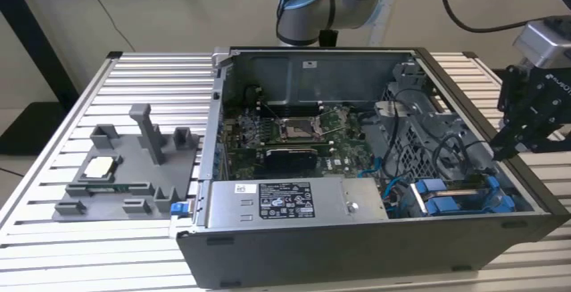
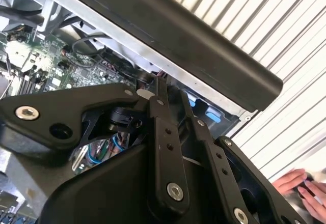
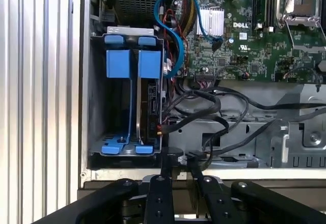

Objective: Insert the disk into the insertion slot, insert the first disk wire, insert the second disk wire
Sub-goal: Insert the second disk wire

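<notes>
Where the computer case [image 1: 357, 252] stands open on the slatted table [image 1: 152, 85], the gripper [image 1: 505, 150] is seen hanging over the case wall on the exterior view's right, near the drive bay but not touching it. Its fingers [image 3: 158, 193] are partly open and nothing is held between them. The disk [image 3: 151, 107] is found already in the insertion slot [image 3: 97, 109]. In the first wrist view it is seen edge-on, standing upright in its blue carrier [image 3: 150, 63], and a second blue carrier [image 3: 117, 63] is placed just beside it. Black cables [image 3: 224, 107] are laid close to the disk's open edge, and a blue cable [image 3: 175, 35] is looped beside the green motherboard [image 3: 244, 46]. Whether any wire is plugged into the disk cannot be told. In the second wrist view a person's hand [image 2: 305, 188] is seen at the table, outside the case.
</notes>
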